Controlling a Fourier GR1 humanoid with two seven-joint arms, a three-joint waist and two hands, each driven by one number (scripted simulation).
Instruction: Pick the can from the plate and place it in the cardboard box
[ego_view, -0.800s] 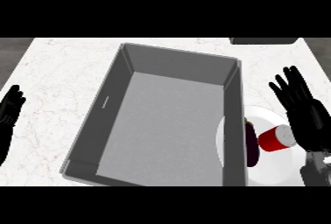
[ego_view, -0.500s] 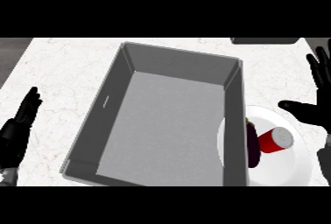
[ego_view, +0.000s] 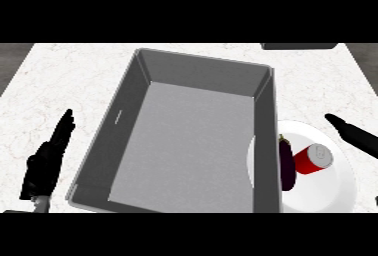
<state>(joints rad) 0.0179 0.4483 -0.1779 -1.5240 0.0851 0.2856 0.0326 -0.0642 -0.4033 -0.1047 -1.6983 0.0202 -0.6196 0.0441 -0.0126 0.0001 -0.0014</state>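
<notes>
Fingers (ego_view: 63, 131) of the left hand (ego_view: 46, 165) stretch straight and together, left of the grey box (ego_view: 118, 120); right of the box only a straight finger or two of the right hand (ego_view: 354, 134) shows, holding nothing. The red can (ego_view: 313, 158) stands upright on the white plate (ego_view: 332, 187) right of the box (a dark aubergine (ego_view: 286, 164) lies between can and box wall).
</notes>
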